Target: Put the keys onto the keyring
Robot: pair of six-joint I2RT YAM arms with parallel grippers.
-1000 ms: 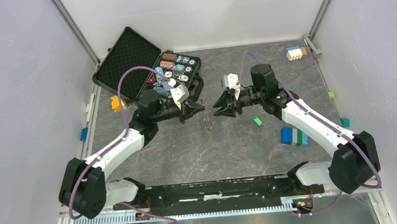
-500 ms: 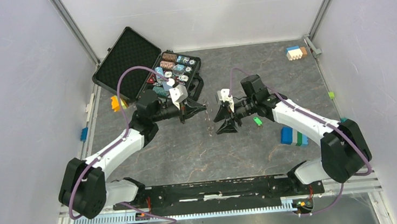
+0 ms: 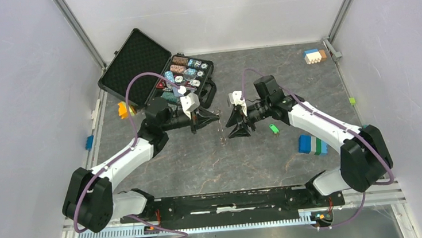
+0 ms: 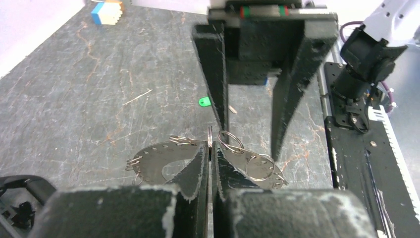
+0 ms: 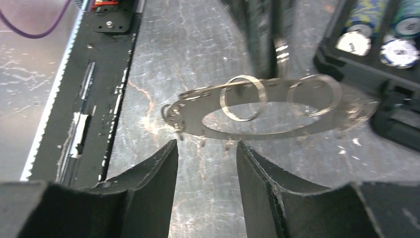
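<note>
The keyring (image 4: 158, 159) is a flat grey metal ring with small wire rings in holes along its edge. My left gripper (image 4: 210, 147) is shut on its rim and holds it above the table (image 3: 221, 131). My right gripper (image 5: 207, 145) faces it from the right, open and empty, with the fingertips just short of the keyring's (image 5: 190, 116) near edge. In the left wrist view the right gripper (image 4: 249, 141) stands just behind the ring. One key with a bright green head (image 3: 274, 128) lies loose on the table behind the right gripper, and also shows in the left wrist view (image 4: 204, 101).
An open black case of poker chips (image 3: 185, 75) sits just behind the left gripper, close to the keyring. Blue and green blocks (image 3: 312, 144) lie in front of the right arm. More blocks (image 3: 314, 56) sit at the back right, and an orange block (image 3: 122, 110) at the left edge.
The right arm has come down and turned a little. Its jaws now stand wider. The left gripper has kept its hold and place.
</note>
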